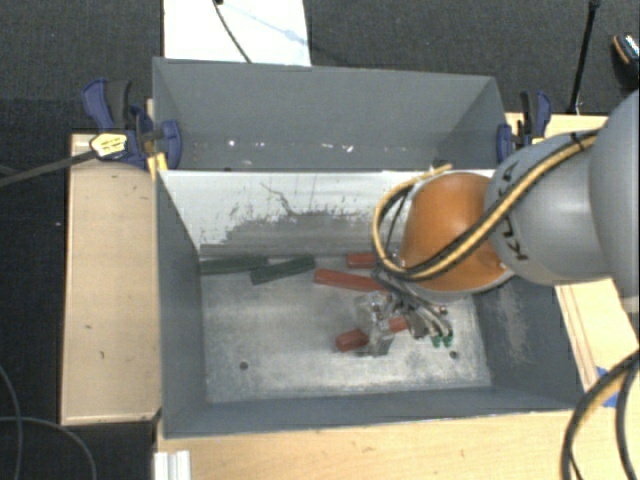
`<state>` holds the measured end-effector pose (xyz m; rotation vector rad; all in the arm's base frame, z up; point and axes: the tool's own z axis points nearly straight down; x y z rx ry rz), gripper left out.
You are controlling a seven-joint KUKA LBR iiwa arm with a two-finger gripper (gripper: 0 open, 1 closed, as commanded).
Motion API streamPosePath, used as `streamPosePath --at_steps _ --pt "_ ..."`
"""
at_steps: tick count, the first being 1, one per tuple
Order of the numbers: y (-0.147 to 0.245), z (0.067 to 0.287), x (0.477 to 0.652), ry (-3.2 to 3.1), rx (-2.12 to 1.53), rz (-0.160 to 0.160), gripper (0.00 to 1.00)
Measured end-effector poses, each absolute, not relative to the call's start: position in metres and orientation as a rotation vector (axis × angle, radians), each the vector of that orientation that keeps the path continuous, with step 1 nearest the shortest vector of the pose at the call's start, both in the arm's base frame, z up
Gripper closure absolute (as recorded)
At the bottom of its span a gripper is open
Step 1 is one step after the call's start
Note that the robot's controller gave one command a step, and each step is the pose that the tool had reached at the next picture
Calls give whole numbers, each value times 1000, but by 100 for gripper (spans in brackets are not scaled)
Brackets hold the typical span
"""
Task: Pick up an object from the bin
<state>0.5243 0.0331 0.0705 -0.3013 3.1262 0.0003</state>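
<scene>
Grey bin (pixel 180 298), dark green block (pixel 282 268), reddish-brown stick (pixel 345 279), orange wrist cover (pixel 450 230)

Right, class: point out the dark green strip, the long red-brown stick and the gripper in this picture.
dark green strip (pixel 282 269): camera view, on the middle of its length.
long red-brown stick (pixel 345 279): camera view, on its middle.
gripper (pixel 379 340): camera view, at its lower tip.
</scene>
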Motion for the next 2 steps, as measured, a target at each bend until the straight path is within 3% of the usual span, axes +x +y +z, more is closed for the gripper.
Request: streamPosePath --at_steps 1,2 --pt "33 182 530 3104 -408 -1 100" --pt "39 241 540 3107 -391 0 100"
